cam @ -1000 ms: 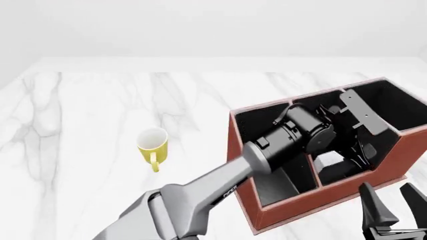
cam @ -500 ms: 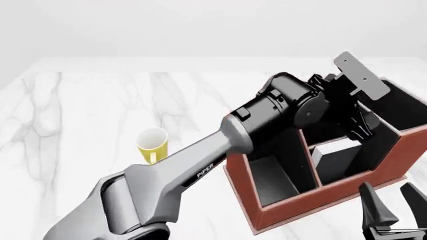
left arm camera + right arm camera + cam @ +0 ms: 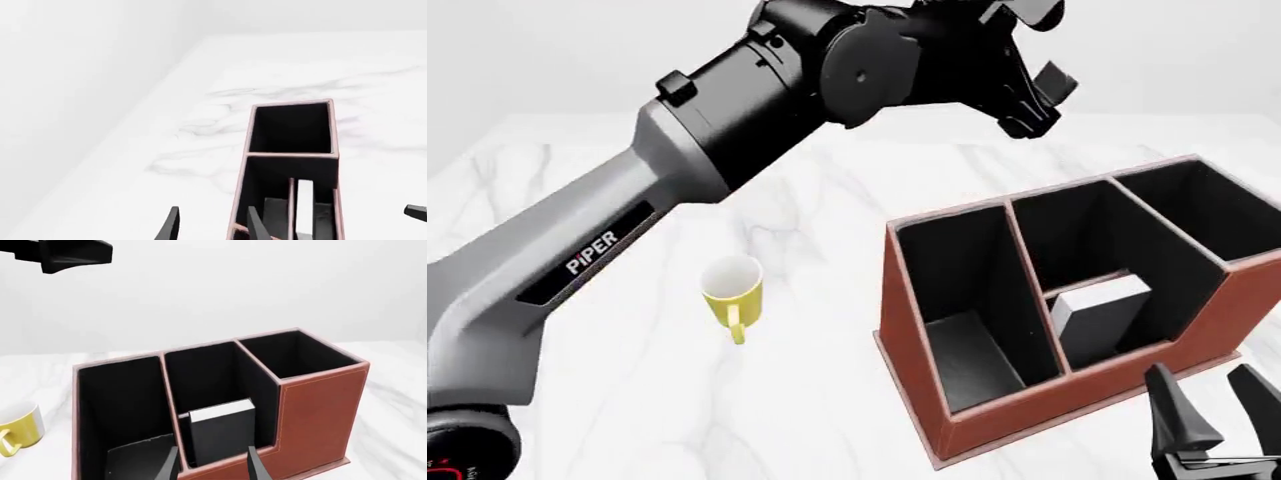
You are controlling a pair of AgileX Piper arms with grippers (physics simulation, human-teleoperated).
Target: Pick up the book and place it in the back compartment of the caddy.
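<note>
The reddish-brown caddy (image 3: 1014,415) (image 3: 323,415) (image 3: 248,150) stands at the right. The black book (image 3: 1101,325) (image 3: 221,437) stands upright inside it, white page edges (image 3: 305,197) up. It fills one small cell of the middle pair, the one beside the low-cut wall and nearer in the front view. I cannot tell whether that is the back compartment. My left gripper (image 3: 1034,100) (image 3: 213,227) hangs open and empty high above the caddy. My right gripper (image 3: 1214,405) (image 3: 213,465) rests open at the table's near right, just in front of the caddy.
A yellow mug (image 3: 731,290) (image 3: 20,432) stands on the marble table (image 3: 601,230) left of the caddy. The raised left arm (image 3: 694,150) spans the upper left of the front view. The left gripper's finger (image 3: 63,255) shows high in the right wrist view.
The left arm has lifted out of the caddy and swung up and back, with its gripper empty. The book stays in its cell. The right arm has not moved.
</note>
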